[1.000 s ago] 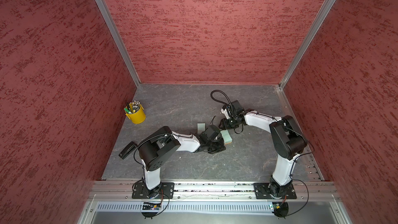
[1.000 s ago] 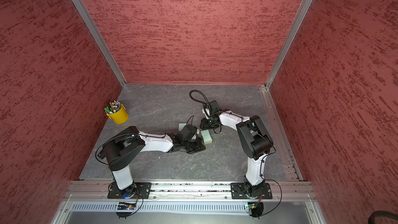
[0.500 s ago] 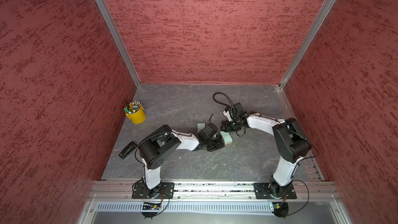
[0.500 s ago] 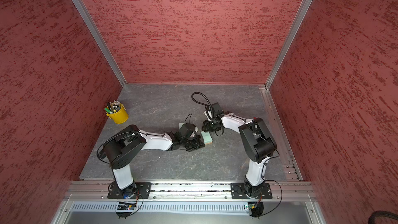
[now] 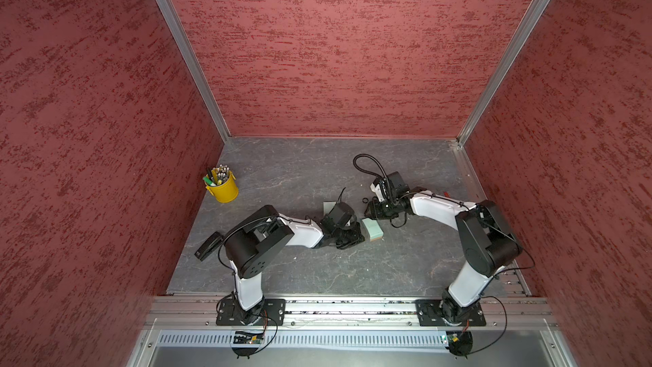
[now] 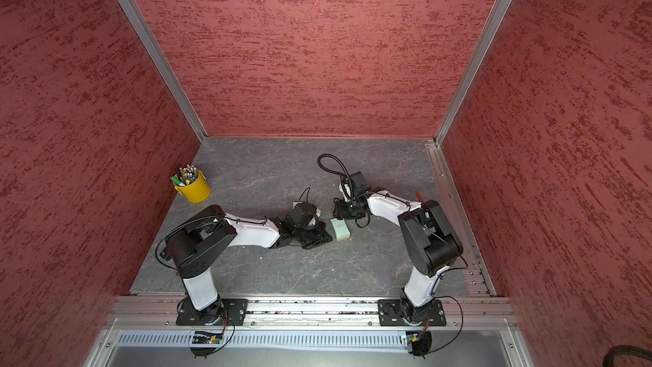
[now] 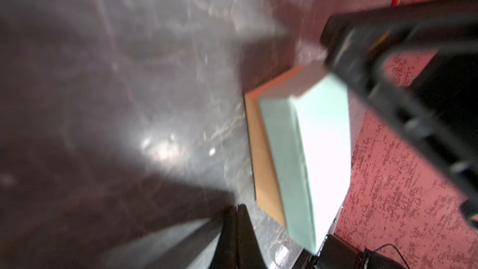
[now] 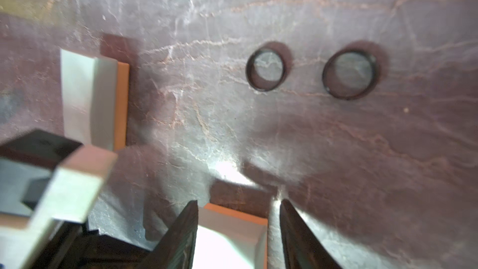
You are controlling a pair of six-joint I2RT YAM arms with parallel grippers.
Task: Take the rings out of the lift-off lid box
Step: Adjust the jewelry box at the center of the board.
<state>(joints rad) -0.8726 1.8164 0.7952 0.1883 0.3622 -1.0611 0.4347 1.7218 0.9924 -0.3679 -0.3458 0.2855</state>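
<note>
**1. Left fingers.** The left fingers (image 5: 354, 238) (image 7: 236, 210) are fully closed, tip against tip, with nothing between them. They sit low over the desk (image 5: 317, 171). The mint-green box (image 5: 372, 229) (image 7: 305, 151), with a tan edge at its base, lies just beside these tips on the side toward the right arm. A narrow strip of desk shows between tips and box, so no contact is seen.

**2. Right fingers.** The right fingers (image 5: 369, 211) stand about half open, with no ring between them. In the right wrist view the two fingertips (image 8: 192, 210) point down at the desk. One end of the mint-green box (image 8: 232, 236) shows in the gap between them. No grip on the box is seen, and the blur hides whether a tip touches its wall.

**3. Rings.** Two black rings (image 8: 266, 69) (image 5: 365, 200) lie flat on the desk just ahead of the right fingertips, outside the box. They are side by side and apart from each other, and neither touches a finger. The top of the box is washed out, so any rings in it cannot be made out.

**4. Other items.** A second mint-green piece (image 8: 88, 94) (image 5: 330, 205) with an orange edge lies on the desk to one side of the right fingers, behind the left wrist. A yellow cup (image 5: 223, 188) of pens and a flat black object (image 5: 209, 246) sit well apart from both sets of fingers.
</note>
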